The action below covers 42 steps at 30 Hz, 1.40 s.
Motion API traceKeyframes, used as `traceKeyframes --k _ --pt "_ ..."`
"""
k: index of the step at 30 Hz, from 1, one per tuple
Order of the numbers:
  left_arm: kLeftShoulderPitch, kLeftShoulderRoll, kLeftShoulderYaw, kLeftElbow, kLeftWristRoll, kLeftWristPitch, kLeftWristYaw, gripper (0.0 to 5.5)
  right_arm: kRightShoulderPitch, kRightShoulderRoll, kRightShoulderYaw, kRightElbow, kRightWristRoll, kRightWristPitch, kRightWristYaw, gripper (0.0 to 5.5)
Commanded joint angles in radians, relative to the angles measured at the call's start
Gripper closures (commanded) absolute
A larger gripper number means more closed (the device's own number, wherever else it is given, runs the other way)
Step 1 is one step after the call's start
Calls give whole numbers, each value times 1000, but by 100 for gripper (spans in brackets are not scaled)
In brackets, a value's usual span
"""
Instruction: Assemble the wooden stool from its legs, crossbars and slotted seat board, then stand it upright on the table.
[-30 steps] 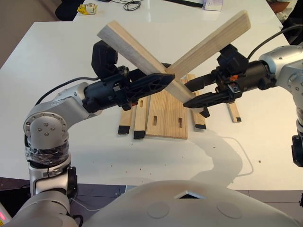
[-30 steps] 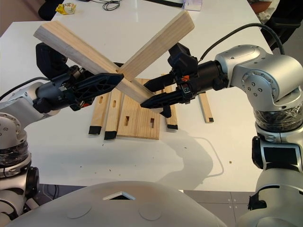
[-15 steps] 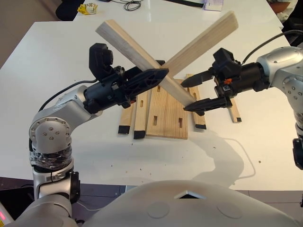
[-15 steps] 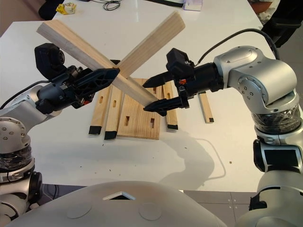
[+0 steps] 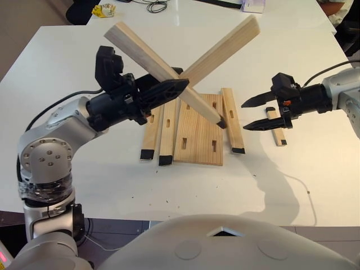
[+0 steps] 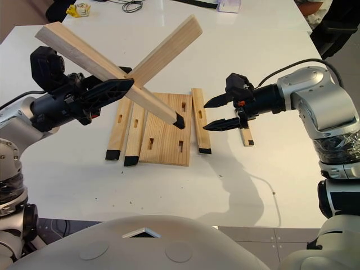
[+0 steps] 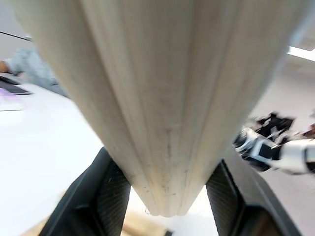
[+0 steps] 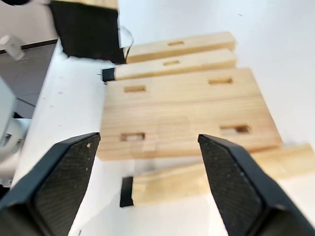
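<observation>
A long wooden leg and a shorter crossbar are joined into a T point(image 5: 179, 70), held in the air above the table by my left gripper point(image 5: 169, 90), which is shut on it at the joint. The leg slopes down to a black tip point(image 5: 221, 123) over the slotted seat board point(image 5: 197, 135). In the left wrist view the wood point(image 7: 162, 98) sits between the two black fingers point(image 7: 103, 196). My right gripper point(image 5: 244, 116) hangs open to the right of the board, holding nothing. Its wrist view looks down on the seat board point(image 8: 187, 113).
Flat on the white table lie two slotted pieces point(image 5: 158, 132) left of the board, one piece point(image 5: 232, 121) right of it, and a thin crossbar point(image 5: 277, 129) under my right gripper. A yellow object point(image 5: 104, 9) and cables lie at the far edge.
My right gripper let go of the lower end of the T, opened, and drew back to the right. My left arm carried the T slightly left and up.
</observation>
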Motion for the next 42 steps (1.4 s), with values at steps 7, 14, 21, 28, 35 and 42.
traceKeyframes --k 7,14,21,28,35,42 --pt "115 115 -6 -110 287 -140 -176 344 67 -1 -58 -16 -12 -5 -45 183" --pt "116 134 -90 -52 520 -286 -286 344 133 -2 -91 -80 -1 15 -84 183" --pt "172 108 -174 58 711 -516 -403 344 192 4 -98 -130 -7 19 -121 183" --pt "203 117 -179 71 721 -573 -480 344 209 -5 -103 -153 1 26 -124 183" --pt "252 123 -185 68 734 -587 -503 344 217 -12 -110 -174 10 43 -124 183" --pt "301 117 -197 46 719 -570 -484 344 217 -11 -111 -189 13 57 -124 183"
